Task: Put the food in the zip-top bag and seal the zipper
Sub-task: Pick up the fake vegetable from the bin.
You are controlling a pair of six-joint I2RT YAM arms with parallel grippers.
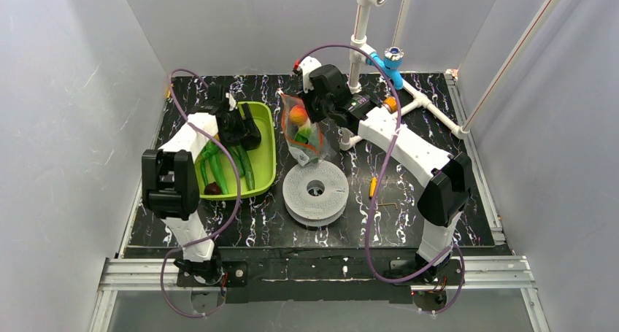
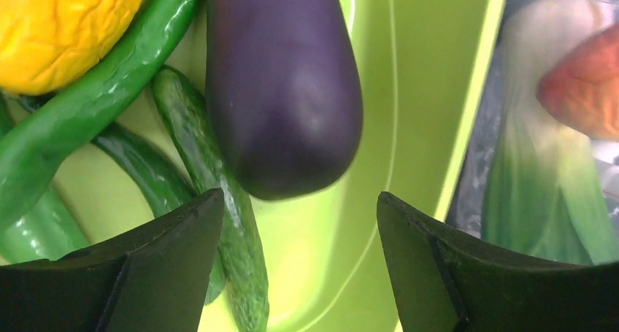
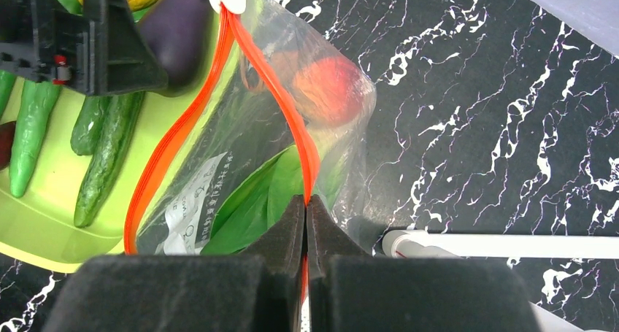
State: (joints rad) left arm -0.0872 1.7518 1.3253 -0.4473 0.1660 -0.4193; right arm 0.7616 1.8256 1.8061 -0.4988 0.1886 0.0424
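Now, left end effector (image 2: 299,222): fingers spread and empty, poised over the green tray (image 1: 264,139), apparently lining up a pick.
Eggplant (image 2: 281,84): in the tray, just ahead of the spread fingers, ungripped; looks like the next item.
Other tray food: yellow piece (image 2: 58,25) and green peppers (image 2: 44,149) beside the eggplant, none bagged yet.
Bag (image 3: 241,149): just right of the tray, mouth facing it, so the transfer is short.
Contents: round fruit (image 3: 332,87) and leafy stalk (image 3: 255,201) already inside.
Zipper (image 3: 274,84): unsealed, its two strips gaping apart.
Right end effector (image 3: 305,208): pressed together on one zipper strip, probably holding the mouth up and open.
Disc (image 1: 315,192): on the counter (image 1: 350,233), near the bag's lower end.
Progress: partway through loading; sealing comes last.
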